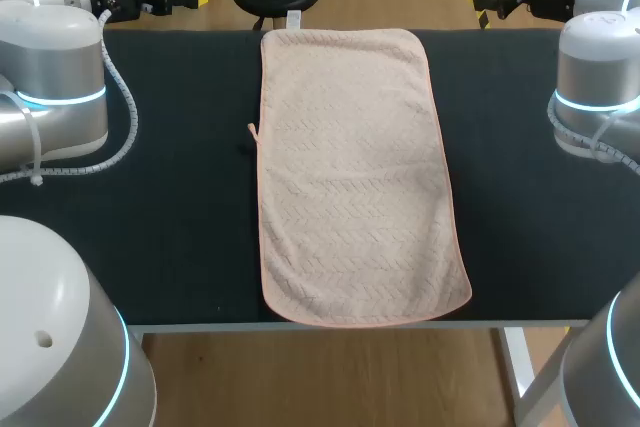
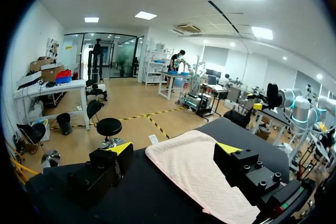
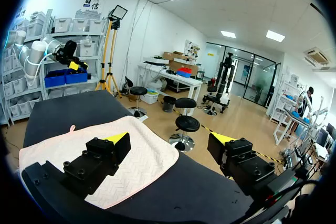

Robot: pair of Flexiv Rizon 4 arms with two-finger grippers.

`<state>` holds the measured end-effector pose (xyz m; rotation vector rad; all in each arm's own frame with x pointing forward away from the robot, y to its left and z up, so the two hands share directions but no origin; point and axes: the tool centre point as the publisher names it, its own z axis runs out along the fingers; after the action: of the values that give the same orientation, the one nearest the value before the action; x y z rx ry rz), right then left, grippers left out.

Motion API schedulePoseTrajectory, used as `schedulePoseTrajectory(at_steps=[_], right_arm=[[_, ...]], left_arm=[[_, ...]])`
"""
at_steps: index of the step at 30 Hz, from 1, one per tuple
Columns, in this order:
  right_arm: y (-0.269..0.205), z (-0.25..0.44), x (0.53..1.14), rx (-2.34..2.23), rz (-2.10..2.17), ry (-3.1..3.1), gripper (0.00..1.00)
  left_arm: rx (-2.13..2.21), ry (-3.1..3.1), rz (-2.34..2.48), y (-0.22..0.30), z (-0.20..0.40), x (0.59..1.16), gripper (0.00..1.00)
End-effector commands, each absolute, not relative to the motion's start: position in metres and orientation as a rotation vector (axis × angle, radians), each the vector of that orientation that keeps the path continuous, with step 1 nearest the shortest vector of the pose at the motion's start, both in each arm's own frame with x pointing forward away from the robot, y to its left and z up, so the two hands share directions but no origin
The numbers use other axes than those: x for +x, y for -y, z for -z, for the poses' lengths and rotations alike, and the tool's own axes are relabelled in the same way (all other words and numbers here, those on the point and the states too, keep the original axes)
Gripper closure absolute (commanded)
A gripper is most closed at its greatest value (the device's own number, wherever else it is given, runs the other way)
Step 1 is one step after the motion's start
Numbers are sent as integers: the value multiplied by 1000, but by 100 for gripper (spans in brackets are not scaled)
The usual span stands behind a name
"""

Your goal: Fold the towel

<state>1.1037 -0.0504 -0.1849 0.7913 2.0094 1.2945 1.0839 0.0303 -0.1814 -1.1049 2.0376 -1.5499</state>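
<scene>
Silver-grey arms (image 1: 55,67), cyan rings (image 1: 60,99), seemingly coiled white cable (image 1: 130,112); black yellow-tipped grippers (image 2: 174,148) (image 3: 170,139)

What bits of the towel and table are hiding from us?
Head view: near corners of the table, behind the arms.
Left wrist view: part of the towel, behind the left hand.
Right wrist view: part of it, behind the right hand.
Every view: its underside.
</scene>
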Motion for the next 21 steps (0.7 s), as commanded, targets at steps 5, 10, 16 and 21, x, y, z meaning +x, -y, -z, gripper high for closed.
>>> schedulePoseTrajectory(at_steps=[5, 10, 16, 21], right_arm=[[51, 185, 1104, 791, -1294, -2011, 0], [51, 185, 1104, 791, -1294, -2011, 0], [49, 186, 1104, 753, -1253, -2055, 0], [43, 188, 1104, 600, -1040, -2229, 0]], left_arm=[[-1104, -2035, 1551, -30, 182, 1084, 0], [-1104, -2035, 1551, -30, 182, 1084, 0], [-1070, -2111, 1487, -25, 185, 1085, 0], [-915, -2348, 1290, -15, 190, 1085, 0]])
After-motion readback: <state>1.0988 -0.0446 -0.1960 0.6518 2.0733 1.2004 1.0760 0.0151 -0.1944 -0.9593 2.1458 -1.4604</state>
